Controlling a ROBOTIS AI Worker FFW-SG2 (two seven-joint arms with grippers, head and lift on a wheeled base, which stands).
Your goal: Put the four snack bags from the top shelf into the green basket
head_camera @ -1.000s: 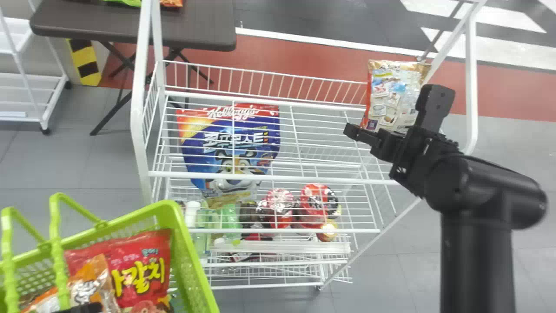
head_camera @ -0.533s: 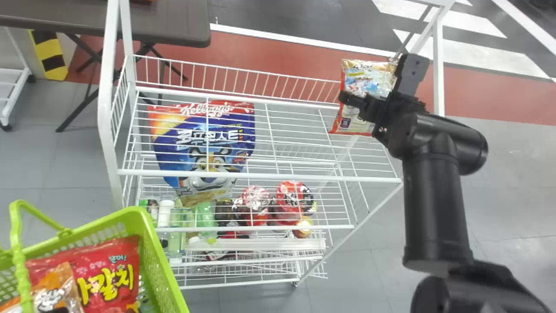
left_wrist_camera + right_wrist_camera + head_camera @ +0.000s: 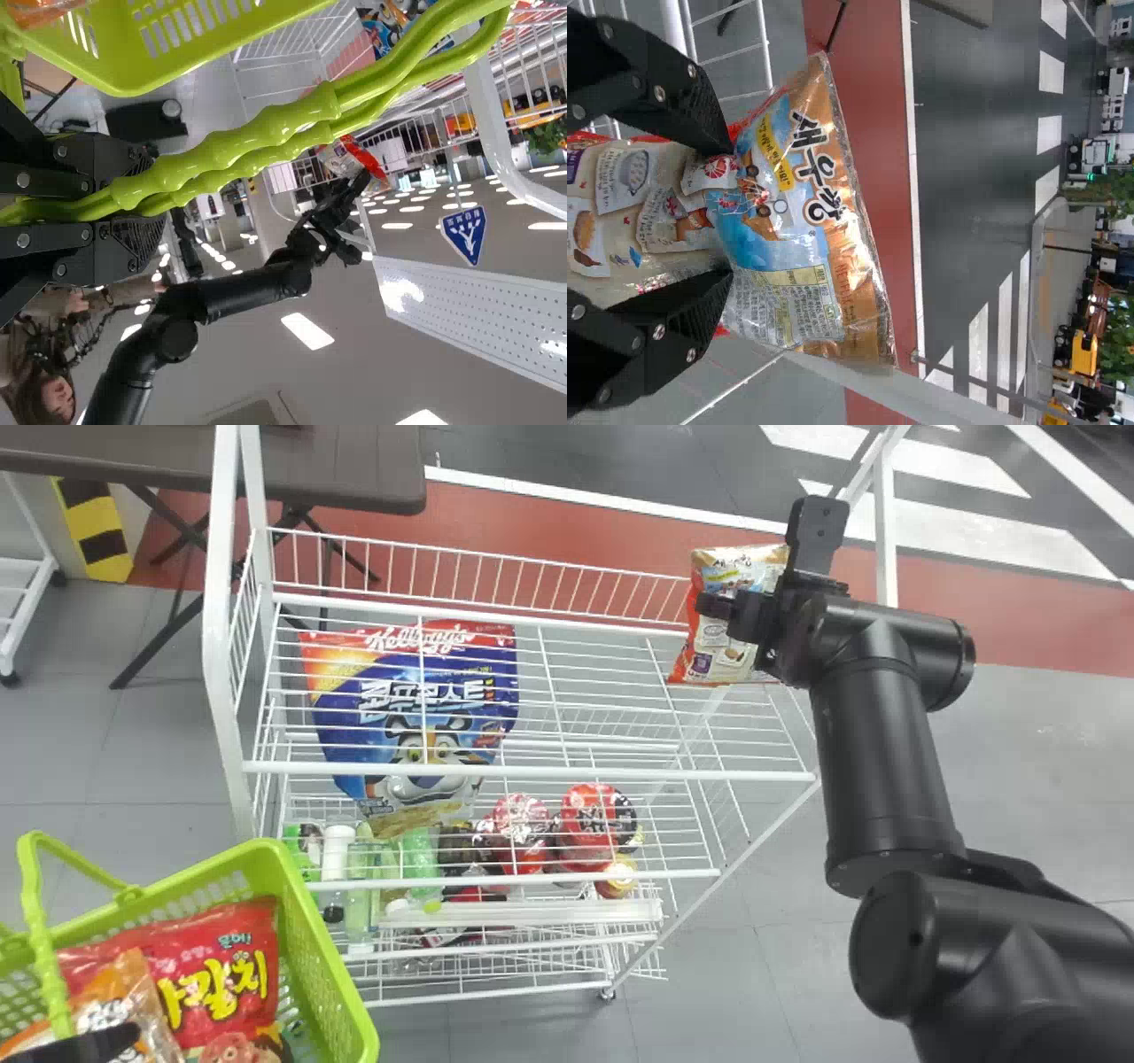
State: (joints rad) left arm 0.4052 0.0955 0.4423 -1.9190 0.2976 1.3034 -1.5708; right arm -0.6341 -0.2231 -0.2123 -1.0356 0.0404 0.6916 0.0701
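Grasps a glossy plastic snack bag in tan, blue and red [image 3: 716, 651] with the right gripper [image 3: 759, 558], clenched so as to squeeze in the bag's two sides between flat black fingers. Holds it at the far right of the top shelf [image 3: 532, 771] of a tall white wire rack [image 3: 215, 602]; cannot tell from here whether resting on the wires or raised off them. In the right wrist view, shows the bag narrowed between the fingertips and spreading wider past them, with the tan end farthest out.

Clamps the left gripper [image 3: 89, 1043] at the lower left, over the green plastic basket [image 3: 323, 957]. In the left wrist view, shows it closed around two ridged green handles [image 3: 230, 146], laid side by side.

Inside the basket, near the front left of the rack, shows a large red plastic bag with yellow lettering [image 3: 213, 930], partly covered by a smaller orange and clear plastic bag [image 3: 111, 1001].

Beneath the wires of the top shelf, at the left, shows a big blue cereal bag with a red top [image 3: 399, 691]. Lower down, shows clear and green bottles [image 3: 421, 859] beside red-lidded round cups [image 3: 594, 815]. Behind the rack, at the left, shows a dark brown folding table [image 3: 354, 469] and a yellow-and-black striped post [image 3: 97, 531].
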